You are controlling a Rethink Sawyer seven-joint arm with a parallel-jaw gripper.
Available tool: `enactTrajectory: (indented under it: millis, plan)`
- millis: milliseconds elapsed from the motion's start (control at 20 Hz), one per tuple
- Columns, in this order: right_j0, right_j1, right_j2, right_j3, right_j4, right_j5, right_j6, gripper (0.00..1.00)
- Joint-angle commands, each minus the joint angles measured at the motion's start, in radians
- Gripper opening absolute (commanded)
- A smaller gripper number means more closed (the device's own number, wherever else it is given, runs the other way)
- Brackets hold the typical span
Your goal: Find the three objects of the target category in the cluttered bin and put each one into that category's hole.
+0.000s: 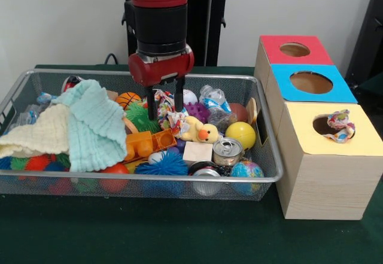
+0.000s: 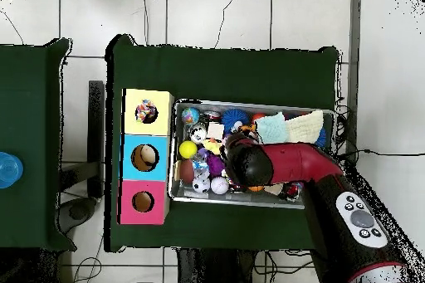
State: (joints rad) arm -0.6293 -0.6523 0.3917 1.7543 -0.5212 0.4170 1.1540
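Note:
The silver wire-mesh bin stands on the green table, full of toys, and also shows in the overhead view. My gripper reaches down into the bin's middle. It is open, with its two black fingers on either side of a spotted ruffled fabric piece lying on the clutter. A second spotted fabric piece sits in the round hole of the yellow-faced box, partly sticking out; it also shows in the overhead view. A third piece is not visible. In the overhead view the arm hides the gripper.
A mint-green waffle cloth and a cream cloth cover the bin's left half. A yellow duck, yellow ball, cans and a blue spiky ball lie near the gripper. The blue-faced box and red-faced box stand behind the yellow one.

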Motion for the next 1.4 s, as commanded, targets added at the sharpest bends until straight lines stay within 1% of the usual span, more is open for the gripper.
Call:
enactTrajectory:
  millis: [50,350,550,700,1150,1200,1350,1400]
  plan:
    - [-0.031,0.037,0.013,0.053,0.035,0.065,0.087,1.0]
    - [-0.034,0.045,-0.001,0.052,0.033,0.09,0.082,1.0]
    - [-0.035,0.067,0.008,0.05,0.027,0.058,0.087,1.0]
    - [-0.039,0.101,0.024,0.039,0.024,0.019,0.09,1.0]
    - [-0.044,0.151,0.035,0.005,-0.009,-0.031,0.069,1.0]
    - [-0.052,0.154,0.049,0.006,-0.014,-0.042,0.059,0.0]
    - [-0.051,0.163,0.029,-0.008,0.003,-0.027,0.083,0.0]
    - [-0.051,0.155,0.032,-0.017,-0.008,0.0,0.051,0.0]
